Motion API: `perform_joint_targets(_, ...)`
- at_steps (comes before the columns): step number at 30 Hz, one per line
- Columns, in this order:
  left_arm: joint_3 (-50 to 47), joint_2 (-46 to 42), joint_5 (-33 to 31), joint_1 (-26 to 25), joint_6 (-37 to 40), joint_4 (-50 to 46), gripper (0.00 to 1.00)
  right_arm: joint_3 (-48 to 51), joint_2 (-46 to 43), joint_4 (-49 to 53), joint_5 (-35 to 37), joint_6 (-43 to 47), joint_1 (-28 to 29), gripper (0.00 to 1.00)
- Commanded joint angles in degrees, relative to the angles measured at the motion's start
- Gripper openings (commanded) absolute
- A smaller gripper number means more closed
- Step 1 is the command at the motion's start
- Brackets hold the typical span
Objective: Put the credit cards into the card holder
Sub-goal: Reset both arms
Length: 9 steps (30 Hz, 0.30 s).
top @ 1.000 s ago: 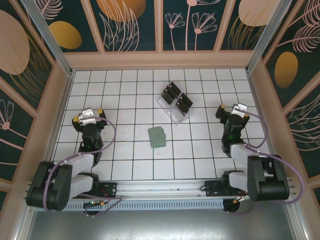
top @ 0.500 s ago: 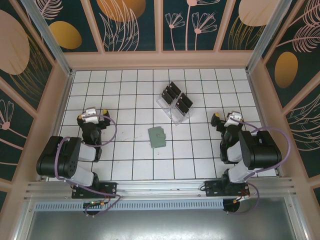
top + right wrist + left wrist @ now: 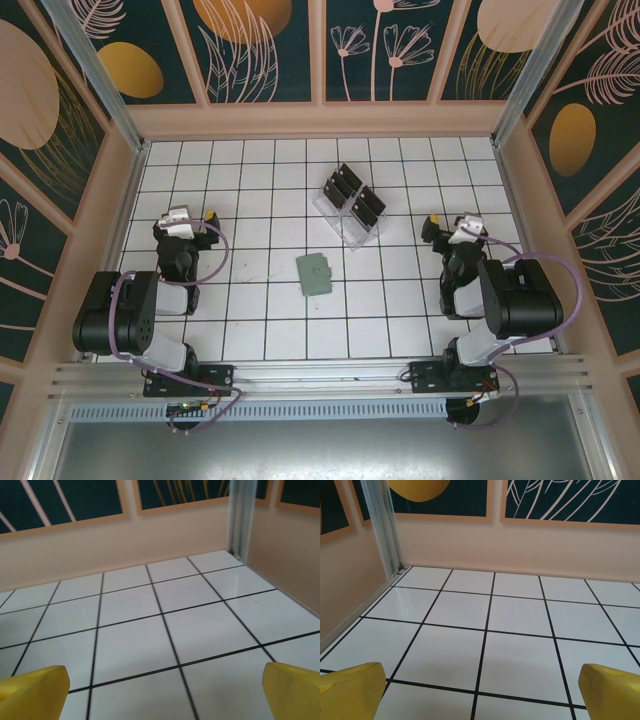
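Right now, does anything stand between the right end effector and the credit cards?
Nothing visible does: bare tiles lie between the open right end effector and the credit cards, which stand in the clear rack.

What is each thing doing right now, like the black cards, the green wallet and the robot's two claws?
Thin black rectangular credit cards: standing slanted in the rack's slots, none in the holder yet.
Clear plastic slotted rack: holding the cards.
Flat sage-green card holder: lying flat on the white tiled floor, untouched.
Left gripper: open, empty.
Right gripper: open, empty.
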State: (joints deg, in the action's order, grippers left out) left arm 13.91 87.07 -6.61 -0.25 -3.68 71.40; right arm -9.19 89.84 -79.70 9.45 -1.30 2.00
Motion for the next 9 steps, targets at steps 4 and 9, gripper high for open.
perform_joint_targets(4, 0.5, 0.4, 0.9, 0.4, -0.6, 0.0, 0.98, -3.0, 0.0, 2.8, -4.8, 0.0, -2.5, 0.99)
perform_joint_targets(9, 0.0, 0.1, 0.4, 0.3, -0.7, 0.8, 0.99, -2.8, -0.3, 2.9, -6.2, 0.5, -2.7, 0.99)
